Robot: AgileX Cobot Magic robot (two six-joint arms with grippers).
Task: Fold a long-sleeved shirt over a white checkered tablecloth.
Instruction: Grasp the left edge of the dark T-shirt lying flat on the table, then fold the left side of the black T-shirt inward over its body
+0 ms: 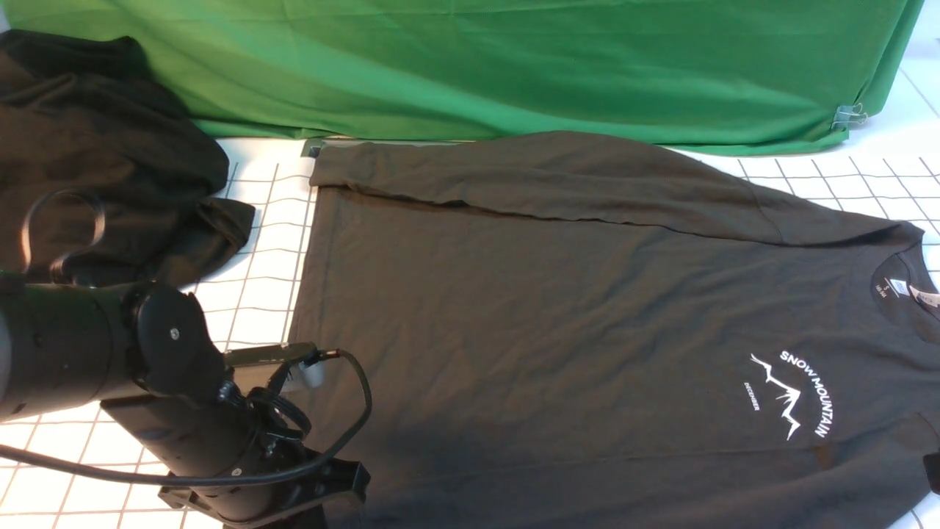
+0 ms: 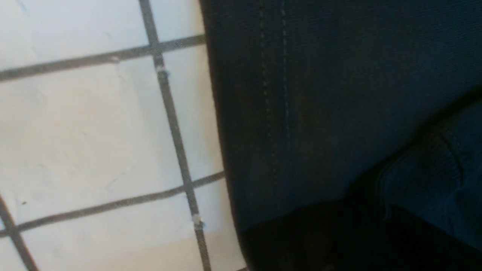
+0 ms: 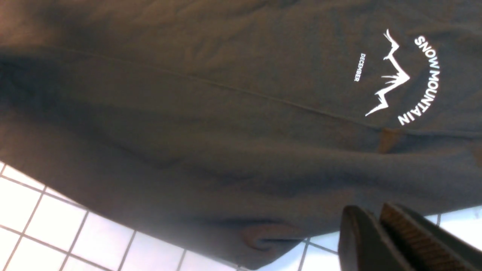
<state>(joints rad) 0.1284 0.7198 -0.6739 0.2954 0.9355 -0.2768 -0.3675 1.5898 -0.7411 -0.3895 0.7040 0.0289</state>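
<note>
The long-sleeved shirt lies flat on the white checkered tablecloth, neck to the right, white mountain print facing up. Its far sleeve is folded across the body. My left arm reaches to the shirt's near left hem corner, and its jaws are below the front view's edge. In the left wrist view the stitched hem lies beside the tablecloth, and the left gripper is only a dark mass against the cloth. My right gripper hovers by the shirt's near edge, fingers nearly together, nothing between them.
A heap of black cloth sits at the back left, partly on the tablecloth. A green cloth hangs along the back, held by a binder clip at the right. A rolled fold bulges at the shirt's near edge.
</note>
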